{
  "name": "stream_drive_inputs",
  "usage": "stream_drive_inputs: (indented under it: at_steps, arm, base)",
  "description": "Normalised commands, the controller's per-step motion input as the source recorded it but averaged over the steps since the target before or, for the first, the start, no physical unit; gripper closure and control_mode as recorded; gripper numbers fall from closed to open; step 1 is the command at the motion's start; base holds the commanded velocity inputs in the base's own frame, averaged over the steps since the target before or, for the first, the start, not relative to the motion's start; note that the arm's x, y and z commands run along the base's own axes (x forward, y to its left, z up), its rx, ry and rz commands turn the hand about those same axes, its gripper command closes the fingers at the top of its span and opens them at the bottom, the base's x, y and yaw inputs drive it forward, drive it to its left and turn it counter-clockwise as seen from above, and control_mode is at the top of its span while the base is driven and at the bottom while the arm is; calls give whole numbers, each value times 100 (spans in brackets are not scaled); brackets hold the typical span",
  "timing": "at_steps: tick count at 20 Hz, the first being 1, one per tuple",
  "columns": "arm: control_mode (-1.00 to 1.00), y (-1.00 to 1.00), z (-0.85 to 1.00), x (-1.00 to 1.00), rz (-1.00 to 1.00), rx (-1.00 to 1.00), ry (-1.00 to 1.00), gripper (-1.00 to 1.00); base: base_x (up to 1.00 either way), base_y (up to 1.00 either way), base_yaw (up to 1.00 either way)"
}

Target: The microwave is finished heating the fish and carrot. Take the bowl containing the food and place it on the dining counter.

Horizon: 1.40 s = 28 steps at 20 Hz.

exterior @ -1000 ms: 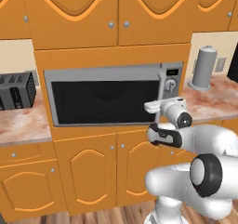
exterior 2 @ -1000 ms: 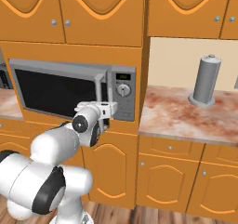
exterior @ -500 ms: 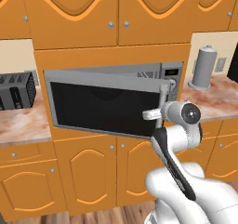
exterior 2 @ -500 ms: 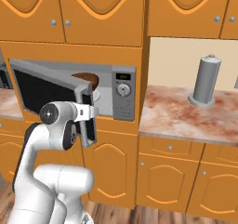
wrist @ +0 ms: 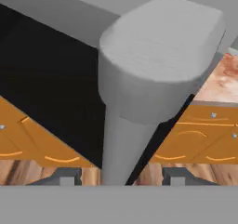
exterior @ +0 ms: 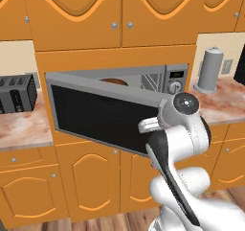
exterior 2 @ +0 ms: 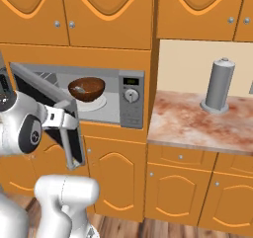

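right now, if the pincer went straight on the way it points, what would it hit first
Most likely the microwave's door handle: the bar runs between the pincer tips, close ahead, with the dark glass door just behind.

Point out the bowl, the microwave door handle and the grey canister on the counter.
bowl (exterior 2: 86, 88): right base view, its brown outer wall.
microwave door handle (wrist: 139, 107): hand view, upper bar.
grey canister (exterior: 210, 70): left base view, mid body.

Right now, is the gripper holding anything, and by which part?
Nothing is clamped. The gripper straddles the microwave door's bar handle, near its end, with a gap showing beside each fingertip.
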Motion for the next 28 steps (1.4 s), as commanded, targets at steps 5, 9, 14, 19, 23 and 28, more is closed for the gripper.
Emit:
stream_drive_inputs:
  at_steps: [5,9,14,19,23,28]
  arm:
    - [-100,-100,2,-100,0,11,-8,-100]
    - [-100,-99,0,-96,-1,7,-7,-100]
    - [-100,-100,0,-26,12,29,-15,-100]
    - [-100,-67,-18,77,15,37,0,-100]
    - [-100,25,-2,100,4,16,1,-100]
    - [-100,58,0,54,4,4,0,-100]
  base:
    - [0,0,0]
    - [0,0,0]
    - [0,0,0]
    - [0,0,0]
    - [0,0,0]
    - [0,0,0]
